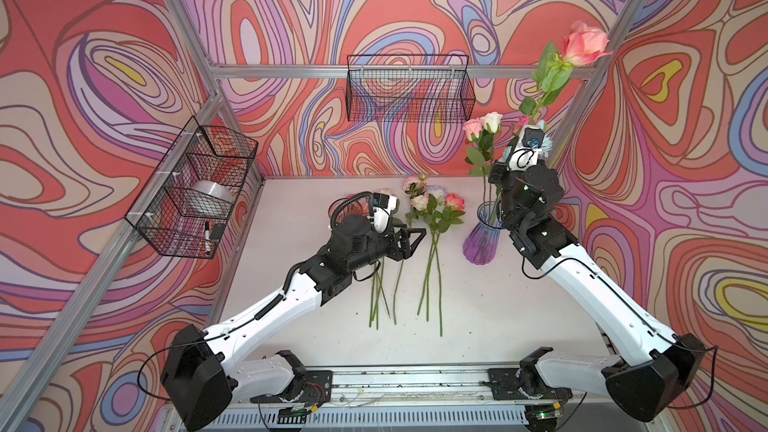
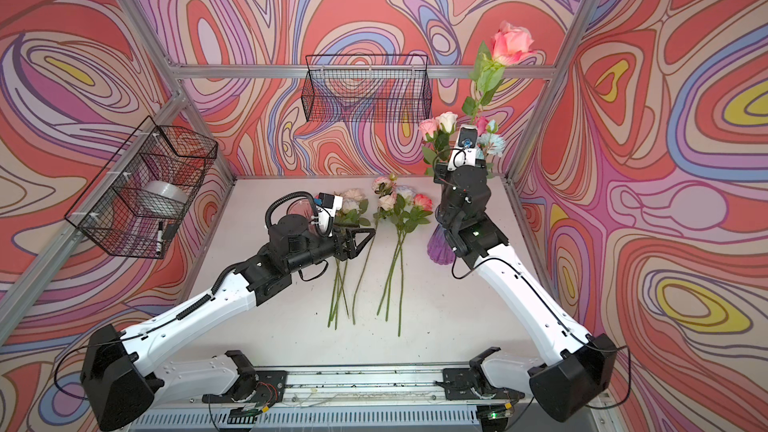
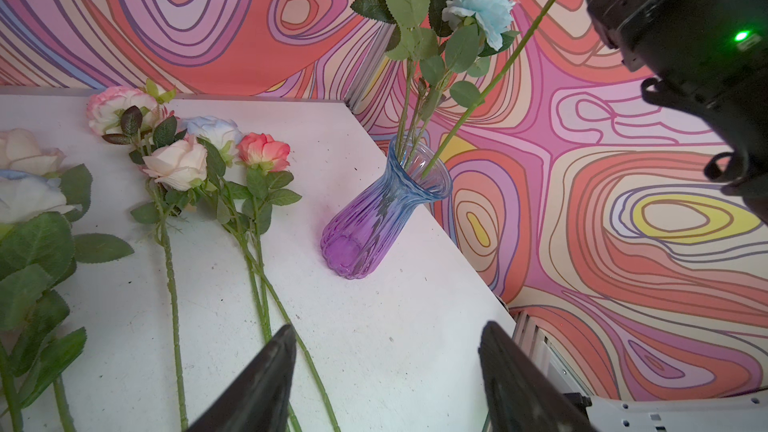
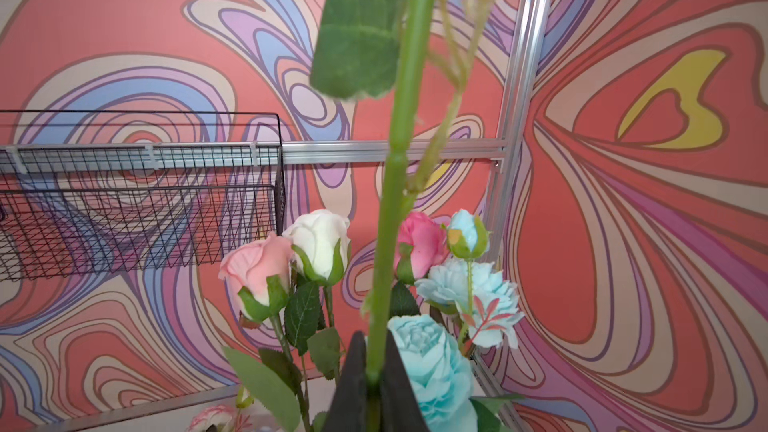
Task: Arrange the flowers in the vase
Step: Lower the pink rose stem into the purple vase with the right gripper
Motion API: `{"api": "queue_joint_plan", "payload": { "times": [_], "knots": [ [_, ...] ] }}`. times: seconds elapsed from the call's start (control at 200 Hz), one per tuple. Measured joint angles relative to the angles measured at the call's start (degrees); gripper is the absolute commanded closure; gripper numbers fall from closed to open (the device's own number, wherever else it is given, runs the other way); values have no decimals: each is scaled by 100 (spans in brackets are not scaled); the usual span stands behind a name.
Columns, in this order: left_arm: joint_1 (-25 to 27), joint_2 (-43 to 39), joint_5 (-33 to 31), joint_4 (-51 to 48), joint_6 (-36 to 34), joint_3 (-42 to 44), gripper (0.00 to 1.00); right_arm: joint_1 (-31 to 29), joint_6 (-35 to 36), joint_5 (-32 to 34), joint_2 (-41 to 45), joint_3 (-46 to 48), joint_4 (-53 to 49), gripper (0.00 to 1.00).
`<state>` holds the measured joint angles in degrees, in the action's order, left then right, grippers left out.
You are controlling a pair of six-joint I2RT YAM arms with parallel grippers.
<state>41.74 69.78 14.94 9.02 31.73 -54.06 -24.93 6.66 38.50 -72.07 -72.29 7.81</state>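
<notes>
Found right gripper (image 4: 372,342) clenched on stem of coral rose (image 1: 584,45), bloom high at 1 o'clock from vase (image 3: 374,218), stem foot seemingly just inside the mouth. Found left gripper (image 3: 388,328) released, empty, above loose flowers (image 1: 419,201) mid-table. Lower gently along the stem's line; steer clear of standing blooms (image 4: 320,238); unclamp only once seated. Counted: one vase, 3 o'clock on table (image 1: 498,317); roughly six blooms in it; about seven loose stems, heads toward 12; two wire baskets (image 1: 409,89).

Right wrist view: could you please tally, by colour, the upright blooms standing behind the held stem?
Pink blooms: 2
White bloom: 1
Pale blue blooms, bud included: 3
Total: 6
</notes>
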Motion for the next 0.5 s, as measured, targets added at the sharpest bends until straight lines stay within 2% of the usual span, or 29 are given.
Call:
{"api": "queue_joint_plan", "payload": {
  "times": [0.501],
  "knots": [
    [0,9,2,0,0,2,30,0,-841,-234,70,997,-621,90]
  ]
}}
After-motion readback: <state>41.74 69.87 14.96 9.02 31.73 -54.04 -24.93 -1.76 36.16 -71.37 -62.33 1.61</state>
